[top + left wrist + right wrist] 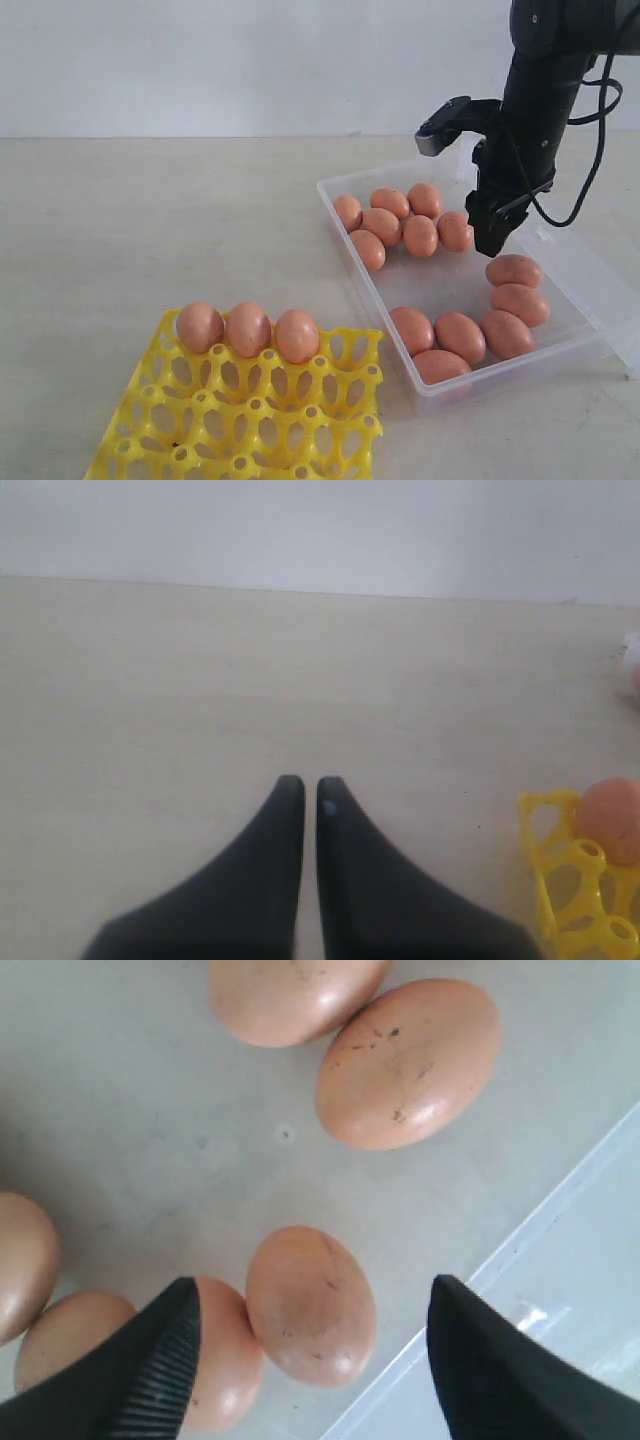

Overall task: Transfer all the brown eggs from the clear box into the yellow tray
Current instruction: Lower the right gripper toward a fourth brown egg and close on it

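The clear box (365,285) at the right holds several brown eggs (460,335) in two clusters, far and near. Over the near cluster my right gripper (490,238) hangs open; in the right wrist view the right gripper (315,1288) has one brown egg (312,1305) lying between its spread fingers, untouched, with another egg (225,1360) next to one finger. The box's rim (520,1245) runs close by. The yellow tray (250,420) at the front left carries three eggs (248,328) in its back row. My left gripper (310,785) is shut and empty above bare table beside the tray (560,880).
The box's hinged clear lid (600,290) lies flat on the right of the box. The beige table (150,220) stretches to the left and behind, up to a white wall. The right arm's black cable (590,150) loops beside the wrist.
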